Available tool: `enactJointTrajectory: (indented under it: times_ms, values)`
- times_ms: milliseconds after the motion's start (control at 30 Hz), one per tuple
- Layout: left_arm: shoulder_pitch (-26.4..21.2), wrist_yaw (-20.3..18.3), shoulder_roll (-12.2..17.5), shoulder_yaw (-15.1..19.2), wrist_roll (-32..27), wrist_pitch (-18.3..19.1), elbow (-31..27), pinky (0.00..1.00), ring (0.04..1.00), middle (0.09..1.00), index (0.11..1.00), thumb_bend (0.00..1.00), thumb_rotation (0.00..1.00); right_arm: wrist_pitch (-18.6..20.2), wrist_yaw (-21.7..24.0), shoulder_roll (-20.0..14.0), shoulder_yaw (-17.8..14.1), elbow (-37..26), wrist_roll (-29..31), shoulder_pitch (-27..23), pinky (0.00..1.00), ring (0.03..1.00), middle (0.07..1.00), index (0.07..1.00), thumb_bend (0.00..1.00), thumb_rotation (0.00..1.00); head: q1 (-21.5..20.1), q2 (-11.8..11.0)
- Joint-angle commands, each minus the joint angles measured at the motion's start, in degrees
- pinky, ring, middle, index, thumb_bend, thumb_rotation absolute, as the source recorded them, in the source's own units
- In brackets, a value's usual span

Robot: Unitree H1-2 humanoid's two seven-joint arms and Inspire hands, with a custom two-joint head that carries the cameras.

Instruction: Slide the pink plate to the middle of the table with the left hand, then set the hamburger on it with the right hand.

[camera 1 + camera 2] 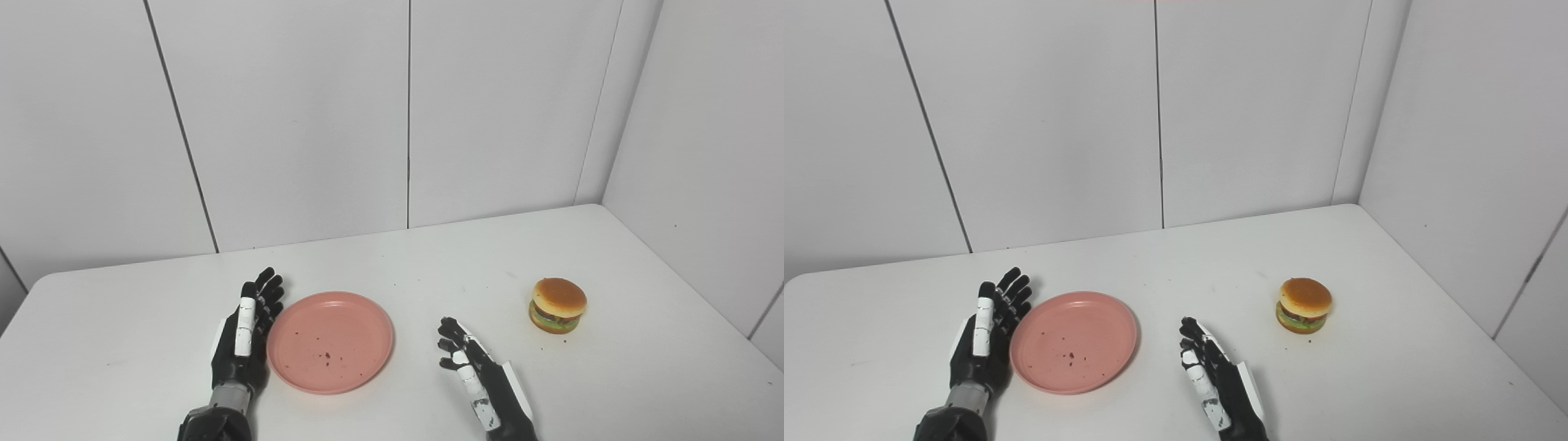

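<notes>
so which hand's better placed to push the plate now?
Left. The left hand is open, right beside the pink plate's left rim. The right hand sits apart, between plate and hamburger.

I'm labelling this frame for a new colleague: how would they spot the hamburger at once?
Start at the white table and look to its right side, past the right hand. The hamburger stands there alone, away from the pink plate. It is the only small, layered thing: tan bun, green and dark filling.

The pink plate [331, 342] looks like smooth matte plastic, speckled with a few dark crumbs. The hamburger [557, 305] has that slightly glossy toy-plastic sheen, and the white table [643, 380] is a smooth, dull laminate-looking top.
</notes>
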Motion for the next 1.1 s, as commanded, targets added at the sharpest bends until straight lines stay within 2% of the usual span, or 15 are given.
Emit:
enactJointTrajectory:
  times_ms: [0,100,267,333,433,633,767,900,1067]
  values:
    - [-0.4,-0.3,0.1,0.1,-0.4,-0.9,1.4,0.98,0.941,0.9,0.854,0.96,0.85,-4.5,-2.4,-1.4,-0.6,-3.8,-5.3,-2.5,0.73,0.813,0.861,0.843,0.75,1.0,0.0,0.0]
    - [-0.7,-0.3,0.1,0.2,-0.5,-1.0,2.1,0.98,0.936,0.899,0.853,0.96,0.85,-1.6,-2.9,-3.3,-1.2,-7.3,-11.2,-3.9,0.69,0.814,0.857,0.809,0.74,1.0,-0.6,-0.6]
    - [-1.2,-0.6,0.4,0.6,-0.9,-1.6,3.6,0.98,0.935,0.899,0.848,0.94,0.85,4.7,0.1,-6.8,-3.3,-10.7,-13.5,-7.3,0.69,0.795,0.834,0.785,0.74,1.0,-1.3,-1.0]
    - [-1.3,-0.7,0.5,0.9,-1.2,-1.4,3.9,0.99,0.936,0.893,0.857,0.95,0.85,6.4,1.2,-8.4,-4.1,-10.9,-13.8,-9.0,0.64,0.769,0.818,0.781,0.74,1.0,-1.3,-1.0]
    - [-1.5,-0.5,0.6,1.0,-1.3,-1.4,4.4,0.98,0.94,0.89,0.864,0.95,0.85,7.5,1.9,-11.3,-4.3,-10.4,-17.4,-11.3,0.64,0.762,0.812,0.775,0.76,1.0,-1.3,-1.0]
    - [-1.6,-0.3,0.6,0.7,-1.2,-1.7,4.8,0.97,0.936,0.884,0.857,0.94,0.85,9.1,3.4,-17.7,-2.9,-9.9,-28.7,-14.5,0.64,0.764,0.789,0.743,0.78,0.99,-1.1,-1.0]
    - [-1.6,-0.2,0.6,0.6,-1.1,-1.8,4.7,0.97,0.935,0.879,0.854,0.95,0.85,8.5,3.5,-22.0,-1.6,-7.2,-37.1,-16.5,0.65,0.764,0.78,0.737,0.8,0.96,-1.0,-1.0]
    - [-1.5,-0.1,0.4,0.5,-1.2,-1.5,4.5,0.97,0.931,0.88,0.858,0.95,0.85,8.4,2.4,-24.3,-1.4,-3.5,-40.5,-17.9,0.66,0.761,0.77,0.726,0.8,0.92,-0.8,-1.0]
    - [-1.4,-0.4,0.4,0.5,-1.4,-1.5,4.3,0.98,0.932,0.874,0.856,0.95,0.85,8.9,1.8,-26.2,-1.8,2.4,-41.6,-19.7,0.68,0.767,0.764,0.721,0.81,0.89,-0.7,-1.0]
